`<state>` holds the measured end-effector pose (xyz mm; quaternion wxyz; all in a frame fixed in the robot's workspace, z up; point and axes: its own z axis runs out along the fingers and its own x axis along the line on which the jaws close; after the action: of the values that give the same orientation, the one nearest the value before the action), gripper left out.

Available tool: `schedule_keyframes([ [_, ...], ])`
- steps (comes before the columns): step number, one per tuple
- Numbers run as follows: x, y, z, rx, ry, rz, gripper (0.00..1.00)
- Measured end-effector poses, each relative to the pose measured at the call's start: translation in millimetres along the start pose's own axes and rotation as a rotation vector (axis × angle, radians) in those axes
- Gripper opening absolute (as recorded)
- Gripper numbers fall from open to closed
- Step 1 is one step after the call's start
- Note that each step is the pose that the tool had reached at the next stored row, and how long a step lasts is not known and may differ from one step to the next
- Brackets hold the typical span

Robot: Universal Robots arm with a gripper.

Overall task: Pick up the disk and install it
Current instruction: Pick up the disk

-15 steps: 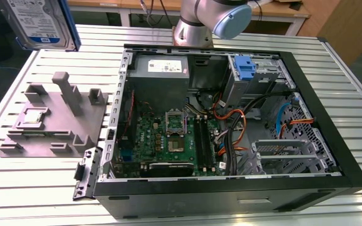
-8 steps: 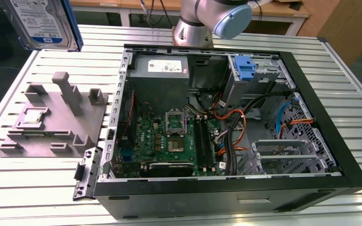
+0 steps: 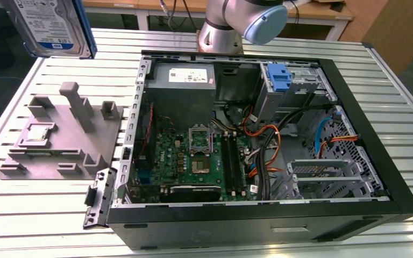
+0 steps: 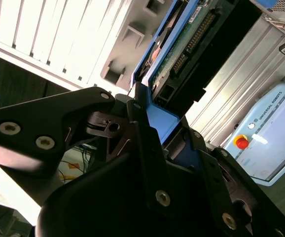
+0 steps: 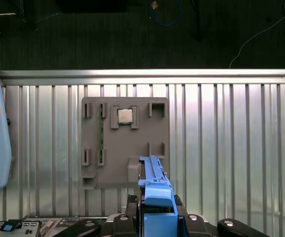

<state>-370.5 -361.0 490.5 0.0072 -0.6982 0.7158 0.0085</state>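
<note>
Exterior view, left to right: the disk (image 3: pixel 57 27) is raised clear of the bench (image 3: pixel 49 215) at the exterior view's left, label visible. The grey fixture block (image 3: pixel 59 134) lies on the bench below it. The open computer case (image 3: pixel 264 220) sits just beside the block, with a blue bracket (image 3: pixel 281 80) in its drive bay. Both wrist views show the jaws clamped on the disk (image 4: pixel 187 39) at its blue side rails. In the first wrist view the disk (image 5: pixel 155 182) hangs edge-on over the block, where a processor chip (image 5: pixel 125 115) sits in a recess.
</note>
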Motion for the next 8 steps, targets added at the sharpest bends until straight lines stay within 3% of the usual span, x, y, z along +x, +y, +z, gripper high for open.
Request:
schedule_keyframes([
  [8,-0.1,-3.6,0.0,0.0,0.0,0.0,0.36],
])
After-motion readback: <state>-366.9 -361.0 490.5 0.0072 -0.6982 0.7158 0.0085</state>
